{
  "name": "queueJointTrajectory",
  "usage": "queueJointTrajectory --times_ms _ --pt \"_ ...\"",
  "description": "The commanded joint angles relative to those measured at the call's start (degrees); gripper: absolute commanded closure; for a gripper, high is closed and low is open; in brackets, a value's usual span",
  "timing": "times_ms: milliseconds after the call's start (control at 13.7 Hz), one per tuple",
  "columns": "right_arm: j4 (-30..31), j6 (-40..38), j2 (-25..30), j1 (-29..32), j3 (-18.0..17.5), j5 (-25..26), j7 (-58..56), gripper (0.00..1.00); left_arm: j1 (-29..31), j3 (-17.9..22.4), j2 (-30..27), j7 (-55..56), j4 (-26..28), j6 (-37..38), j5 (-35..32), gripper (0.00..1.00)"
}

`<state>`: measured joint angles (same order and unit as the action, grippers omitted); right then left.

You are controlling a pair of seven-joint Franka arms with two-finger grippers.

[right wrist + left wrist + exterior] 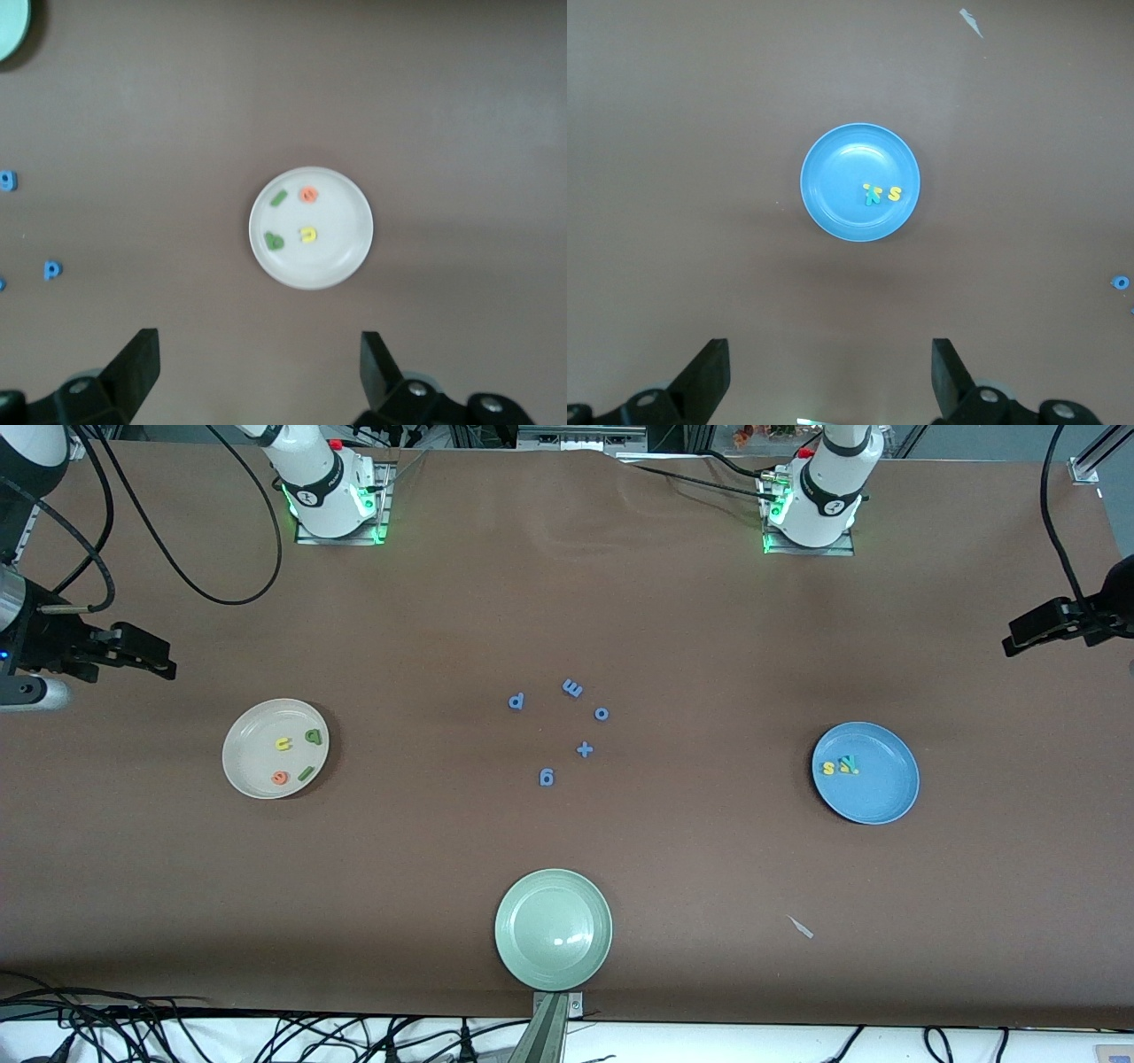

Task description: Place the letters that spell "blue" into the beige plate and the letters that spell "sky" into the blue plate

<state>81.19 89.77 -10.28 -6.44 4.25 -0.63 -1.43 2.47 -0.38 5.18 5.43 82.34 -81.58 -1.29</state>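
The beige plate [252, 748] [341, 230] lies toward the right arm's end and holds the green b [313, 736], yellow u [283, 744], orange e [281, 778] and dark-green l [306, 773]. The blue plate [886, 788] [842, 177] lies toward the left arm's end with the yellow s [829, 768] beside the teal y [874, 197], which overlaps the yellow k [849, 764]. My right gripper [166, 664] [260, 354] hangs open and empty high over the table near the beige plate. My left gripper [1012, 644] [831, 363] hangs open and empty near the blue plate.
Several blue letters [573, 688] and a blue plus sign [584, 749] lie loose mid-table. A pale green plate [554, 928] sits at the table edge nearest the front camera. A small white scrap [802, 927] lies nearer the camera than the blue plate.
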Motion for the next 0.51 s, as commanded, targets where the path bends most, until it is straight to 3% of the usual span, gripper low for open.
queueJointTrajectory --times_ms 0,146,438 --pt "-0.68 2.43 -1.85 -1.65 -0.21 2.82 0.99 0.0 0.17 -0.15 0.62 -0.16 -0.51 0.37 1.9 0.0" --pt "-0.68 2.52 -1.76 -1.65 -0.21 3.88 1.08 0.0 1.22 0.12 0.54 -0.07 -0.69 0.37 6.01 0.0" --pt "-0.68 1.91 -1.33 -1.39 0.05 3.18 0.2 0.0 1.93 0.29 0.71 -0.42 -2.8 0.63 4.72 0.0"
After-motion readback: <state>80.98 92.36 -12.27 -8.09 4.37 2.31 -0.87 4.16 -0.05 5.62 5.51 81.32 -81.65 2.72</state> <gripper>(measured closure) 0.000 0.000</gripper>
